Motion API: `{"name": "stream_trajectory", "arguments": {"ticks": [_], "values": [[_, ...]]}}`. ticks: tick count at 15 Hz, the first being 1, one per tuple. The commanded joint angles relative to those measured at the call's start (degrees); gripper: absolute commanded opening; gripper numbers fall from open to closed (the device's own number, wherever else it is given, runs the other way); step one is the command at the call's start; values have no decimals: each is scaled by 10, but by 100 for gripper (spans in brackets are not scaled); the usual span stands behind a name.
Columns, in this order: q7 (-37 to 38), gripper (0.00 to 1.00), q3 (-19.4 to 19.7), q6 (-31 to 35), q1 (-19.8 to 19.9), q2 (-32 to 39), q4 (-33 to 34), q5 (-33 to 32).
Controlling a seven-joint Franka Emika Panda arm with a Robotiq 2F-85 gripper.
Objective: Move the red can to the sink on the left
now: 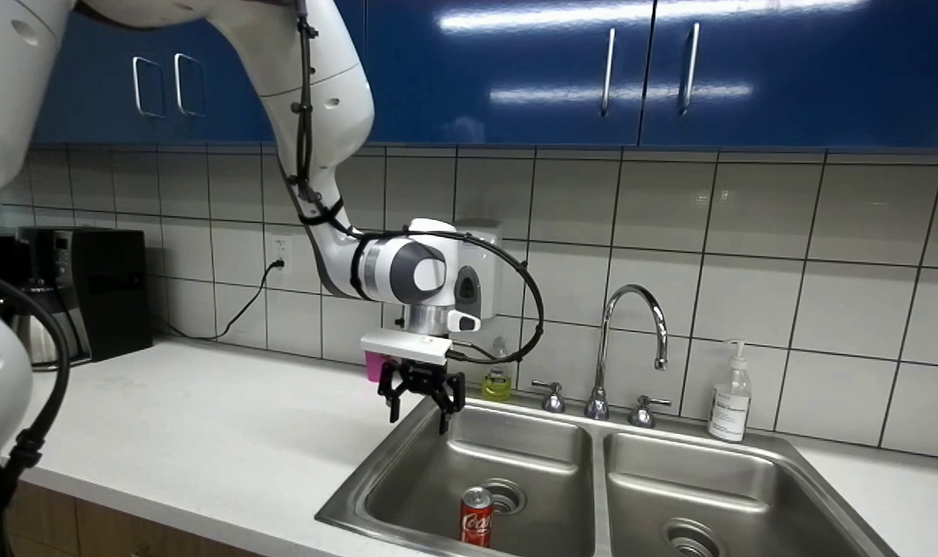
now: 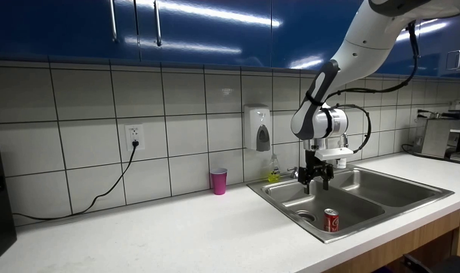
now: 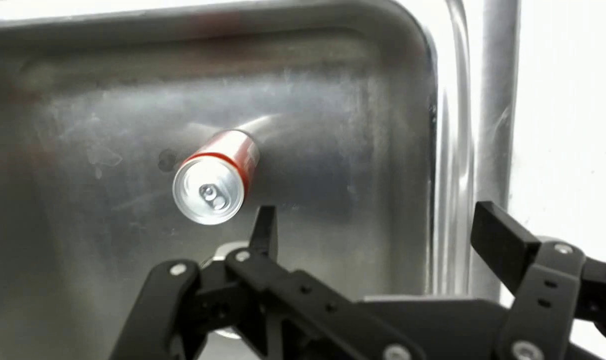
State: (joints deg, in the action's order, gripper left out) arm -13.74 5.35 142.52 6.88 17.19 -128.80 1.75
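Right now the red-and-silver cylindrical Coca-Cola can (image 1: 477, 522) stands upright on the floor of the left basin (image 1: 554, 526) of the stainless-steel double sink (image 1: 370, 480), near the round metal drain (image 1: 507, 495) and apart from the sides. Up above, farther back toward the white tiled wall (image 1: 751, 298), hangs the black two-fingered gripper (image 1: 419, 422) on the white jointed robot arm (image 1: 341, 100), its fingers (image 3: 502, 245) spread wide, and look at the wrist view: the can shows outside that gap, past one finger, while the other finger shows over the sink's rim and the smooth white table (image 2: 176, 235). Along the back edge, a curved chrome tap (image 1: 602, 348) rises between two chrome lever handles (image 1: 640, 416); a clear bottle of yellow-green liquid (image 1: 497, 384) stands to their left, and a pale pump bottle with a white label (image 1: 730, 406) to their right. Over in an exterior view, there's a bright pink tapered cup (image 2: 219, 182) on the table, left of the sink and close to the wall, and up on that wall a white-and-grey dispenser (image 2: 257, 127) hangs below the glossy blue cabinets (image 2: 214, 34).
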Motion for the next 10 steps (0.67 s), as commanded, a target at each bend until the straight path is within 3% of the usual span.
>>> {"name": "stream_trajectory", "arguments": {"ticks": [1, 5, 6, 10], "values": [[16, 100, -13, -32, -16, -92, -94, -20], [19, 100, -27, -74, -39, -163, -164, -19], [1, 100, -23, -48, -31, -105, -120, -5], [1, 100, -23, -49, -34, -110, -127, -5]]}}
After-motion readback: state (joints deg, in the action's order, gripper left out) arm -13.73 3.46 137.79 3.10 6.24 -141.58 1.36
